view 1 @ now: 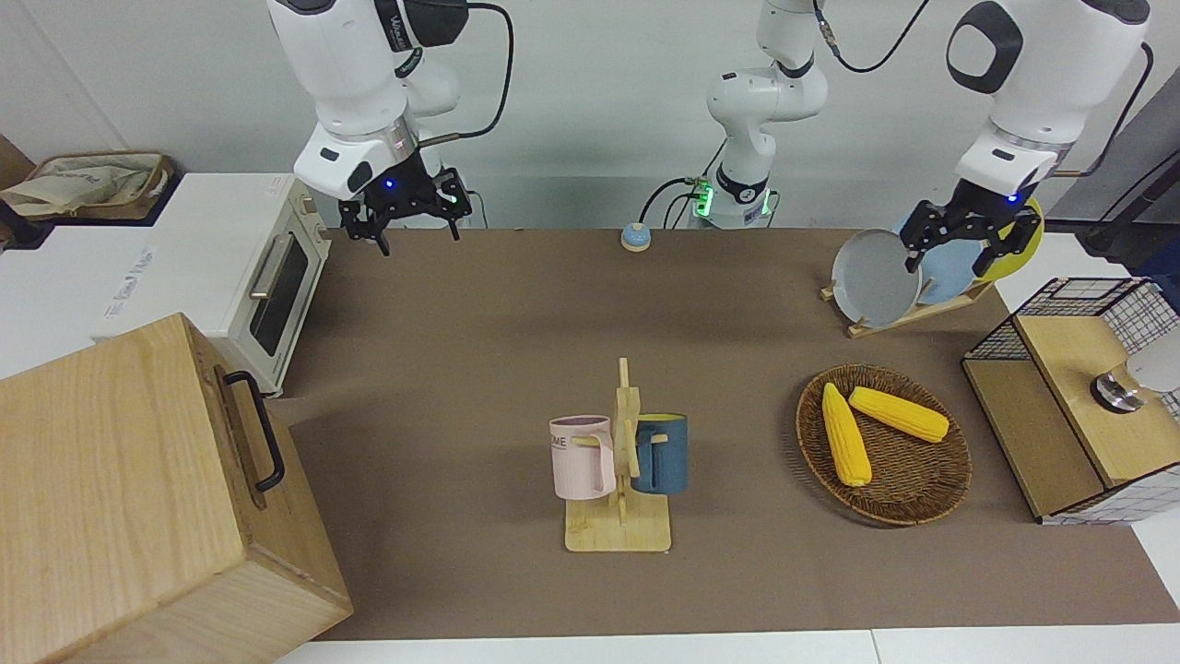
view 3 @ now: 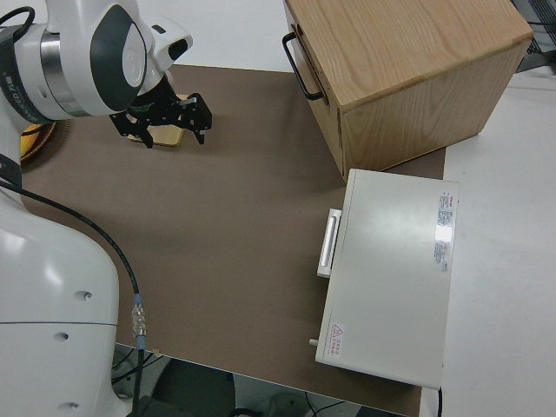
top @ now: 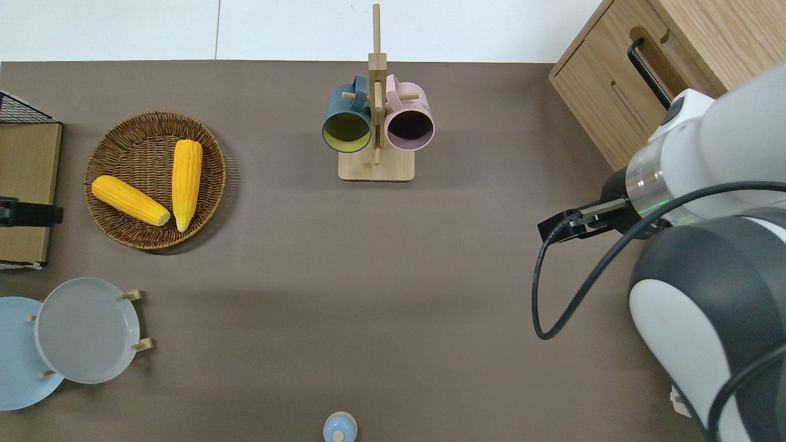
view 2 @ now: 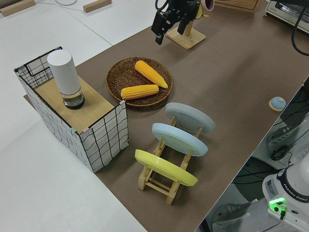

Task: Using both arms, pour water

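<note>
A pink mug (view 1: 583, 456) and a blue mug (view 1: 662, 454) hang on a wooden rack (view 1: 618, 533) mid-table; they also show in the overhead view, pink (top: 410, 123) and blue (top: 347, 123). A white cylinder (view 2: 65, 77) stands on the shelf of a wire box. My right gripper (view 1: 419, 238) is open and empty, up over the brown mat (top: 556, 226) toward the right arm's end, apart from the rack. My left gripper (view 1: 957, 254) is open and empty, high over the corn basket.
A wicker basket (view 1: 922, 498) holds two corn cobs. A plate rack (view 1: 908, 309) stands near the left arm's base. A toaster oven (view 1: 249, 277) and a wooden cabinet (view 1: 138, 498) fill the right arm's end. A small bell (view 1: 634, 238) sits near the robots.
</note>
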You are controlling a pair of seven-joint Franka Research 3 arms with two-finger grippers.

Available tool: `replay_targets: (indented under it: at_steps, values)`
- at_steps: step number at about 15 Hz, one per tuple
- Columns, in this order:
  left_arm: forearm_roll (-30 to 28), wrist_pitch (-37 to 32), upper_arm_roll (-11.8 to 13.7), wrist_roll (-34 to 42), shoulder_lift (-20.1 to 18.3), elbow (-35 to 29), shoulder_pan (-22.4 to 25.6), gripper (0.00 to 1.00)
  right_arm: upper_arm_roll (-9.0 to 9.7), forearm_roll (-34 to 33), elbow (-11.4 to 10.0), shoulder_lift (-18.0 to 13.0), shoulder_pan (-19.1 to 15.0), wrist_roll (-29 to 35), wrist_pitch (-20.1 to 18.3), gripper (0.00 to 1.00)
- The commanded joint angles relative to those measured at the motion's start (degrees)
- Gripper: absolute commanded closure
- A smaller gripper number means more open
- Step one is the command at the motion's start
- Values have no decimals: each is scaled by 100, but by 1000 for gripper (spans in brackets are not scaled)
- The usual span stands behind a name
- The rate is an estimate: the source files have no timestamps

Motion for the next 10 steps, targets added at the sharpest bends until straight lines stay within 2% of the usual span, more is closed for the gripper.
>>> replay_targets:
  at_steps: [1, 3, 6, 8, 10]
  values:
    - [21, 193, 174, 1002, 257, 230, 509, 7, -15, 78, -75, 176, 235, 276, 289, 9]
    - [-14, 202, 174, 1328, 451, 433, 983, 7, -15, 69, -101, 378, 420, 487, 605, 9]
    - [-172, 219, 191, 1864, 723, 688, 1493, 7, -15, 78, -207, 607, 552, 523, 1290, 9]
    - [-566, 385, 174, 2338, 899, 820, 1959, 7, -6, 69, -216, 747, 631, 523, 1625, 9]
    - [-988, 657, 174, 2691, 1031, 829, 2214, 7, -6, 60, -216, 958, 754, 523, 2002, 9]
